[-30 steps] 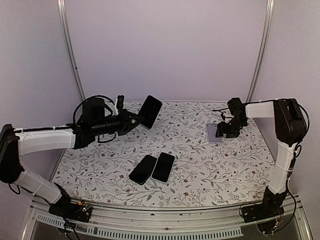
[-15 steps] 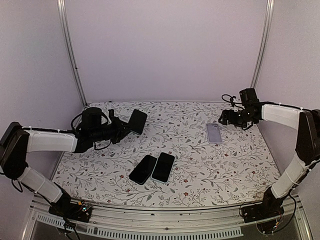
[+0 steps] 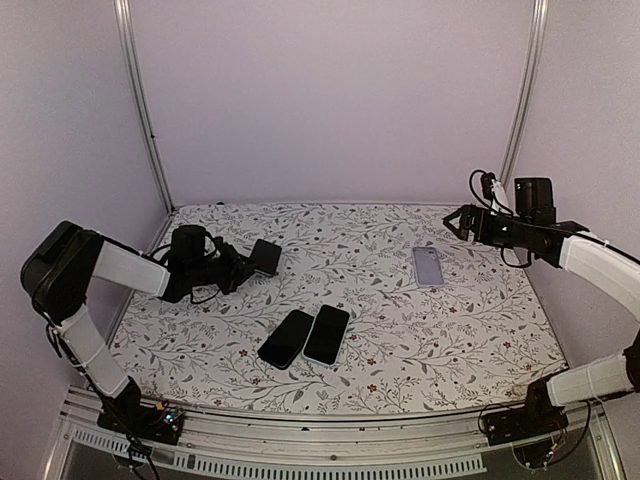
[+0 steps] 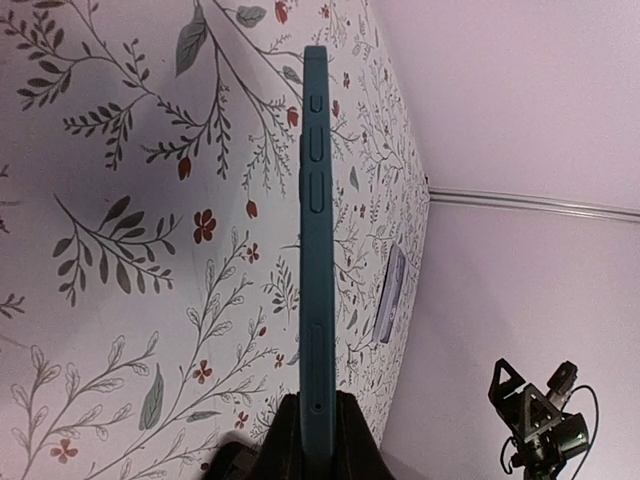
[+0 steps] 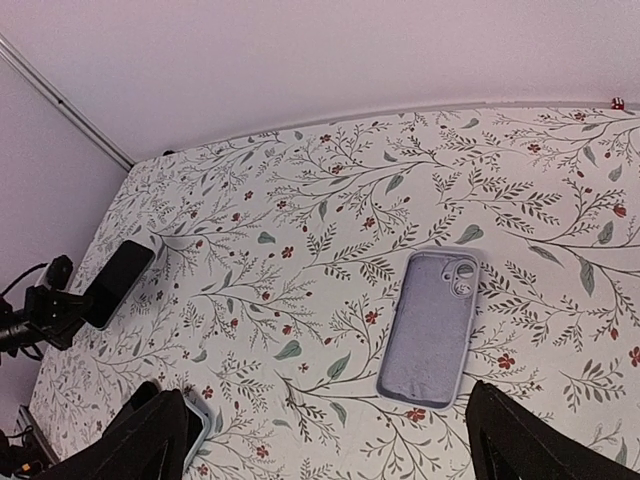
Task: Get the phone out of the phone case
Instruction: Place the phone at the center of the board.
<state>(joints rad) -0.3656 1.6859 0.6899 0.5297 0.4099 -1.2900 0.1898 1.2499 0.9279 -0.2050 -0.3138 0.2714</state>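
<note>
Left fingers (image 3: pixel 243 268) clenched on teal-framed phone (image 3: pixel 265 257), low over floral worktop (image 3: pixel 400 330) at 9 o'clock; right fingers (image 3: pixel 458 221) released, aloft at 3 o'clock; lilac case (image 3: pixel 427 265) flat nearby; two dark phones (image 3: pixel 287 338) towards 6 o'clock

Pale lilac walls (image 3: pixel 330 100) enclose a table (image 3: pixel 400 360) covered in floral-print cloth.

Floral-print tabletop (image 3: pixel 430 335), pale lilac back wall (image 3: pixel 330 100), metal corner post (image 3: pixel 142 100)
</note>
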